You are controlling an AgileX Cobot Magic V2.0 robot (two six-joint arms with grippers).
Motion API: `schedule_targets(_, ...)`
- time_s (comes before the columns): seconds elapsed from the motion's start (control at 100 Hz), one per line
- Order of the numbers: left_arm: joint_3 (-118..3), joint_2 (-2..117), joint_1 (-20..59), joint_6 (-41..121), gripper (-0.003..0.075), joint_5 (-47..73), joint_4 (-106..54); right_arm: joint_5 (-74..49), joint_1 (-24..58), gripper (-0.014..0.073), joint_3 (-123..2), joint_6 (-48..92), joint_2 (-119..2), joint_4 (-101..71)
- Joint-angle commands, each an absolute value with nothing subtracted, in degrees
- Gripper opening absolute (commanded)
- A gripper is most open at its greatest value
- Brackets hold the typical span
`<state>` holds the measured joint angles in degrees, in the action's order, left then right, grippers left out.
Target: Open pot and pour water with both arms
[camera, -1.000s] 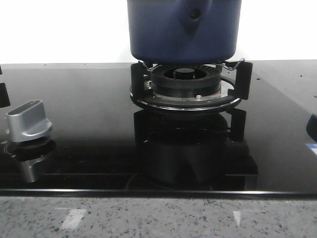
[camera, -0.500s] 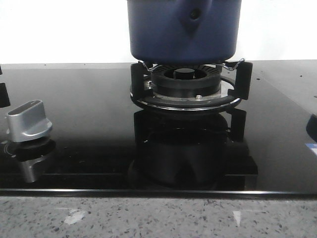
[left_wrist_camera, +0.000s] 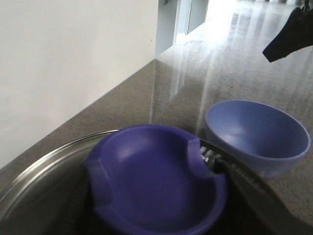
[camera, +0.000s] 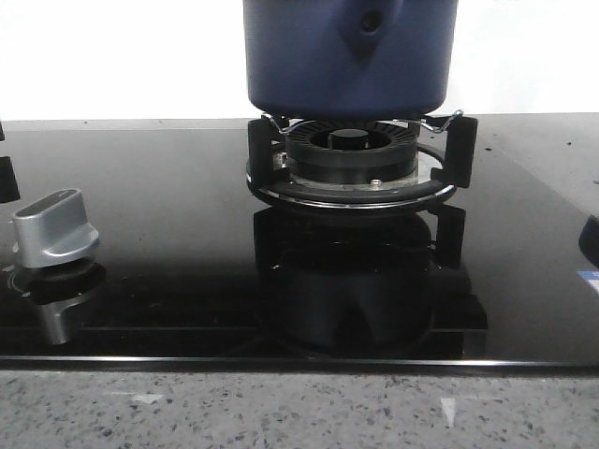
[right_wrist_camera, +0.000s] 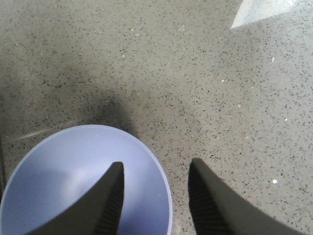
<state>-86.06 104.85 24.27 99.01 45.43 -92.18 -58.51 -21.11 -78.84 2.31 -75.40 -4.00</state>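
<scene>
Glossy black glass (camera: 168, 215) of a cooktop fills the front view, edged by a speckled stone counter (camera: 299, 412). Just above the ringed gas burner (camera: 351, 164) sits the pot (camera: 348, 56), dark blue, its underside barely clear of the black pan supports; whether it touches them is hard to tell. Well to the burner's left stands a silver control knob (camera: 54, 229). On the left wrist view a purple lid handle (left_wrist_camera: 156, 181) on a glass lid (left_wrist_camera: 34, 181) lies beside a light-blue bowl (left_wrist_camera: 257, 134); I cannot tell how the left gripper stands. The right gripper (right_wrist_camera: 155, 196) hangs released, fingers (right_wrist_camera: 210, 200) spread over that bowl (right_wrist_camera: 63, 181).
</scene>
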Motion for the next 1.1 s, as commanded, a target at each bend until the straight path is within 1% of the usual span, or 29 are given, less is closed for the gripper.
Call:
schedule_targets(0.0,-88.0,102.3,24.7,98.9,0.0245,46.9,-96.7,-55.7,-21.5,0.0279,-80.8,3.0,-73.6,-3.9)
schedule_targets(0.19,-88.0,102.3,24.7,98.9,0.0246,46.9,-96.4,-55.7,-21.5,0.0279,-80.8,3.0,-73.6,-3.9)
schedule_targets(0.26,-88.0,102.3,24.6,98.9,0.0267,46.9,-96.4,-55.6,-21.5,0.0279,-80.8,3.1,-73.6,-3.9)
schedule_targets(0.33,-88.0,102.2,24.6,98.9,0.0326,46.9,-96.4,-55.6,-21.5,0.0279,-80.8,3.1,-73.6,-3.9)
schedule_targets(0.48,-88.0,101.2,24.5,98.8,0.0556,47.3,-96.4,-55.6,-21.5,0.0279,-80.8,3.1,-73.6,-3.9)
schedule_targets(0.52,-88.0,100.4,24.0,98.8,0.0596,47.6,-96.4,-55.6,-21.5,0.0279,-80.8,3.1,-73.6,-3.9)
schedule_targets(0.55,-88.0,99.9,23.7,98.8,0.061,48.1,-96.4,-55.6,-21.5,0.0279,-80.8,3.1,-73.6,-3.9)
schedule_targets(0.67,-88.0,96.5,20.9,98.8,0.0608,51.5,-96.4,-55.6,-21.5,0.0279,-80.8,3.1,-73.6,-4.3)
schedule_targets(0.82,-88.0,90.3,14.7,98.2,0.0607,53.6,-96.3,-55.6,-21.5,0.0279,-80.8,3.1,-73.6,-7.1)
schedule_targets(1.01,-88.0,83.9,5.3,89.7,0.0606,53.7,-94.8,-56.1,-21.5,0.0273,-80.8,4.7,-73.4,-21.6)
schedule_targets(1.09,-88.0,82.3,1.6,85.1,0.0576,53.7,-94.7,-54.9,-21.4,0.0233,-80.4,8.8,-72.7,-30.7)
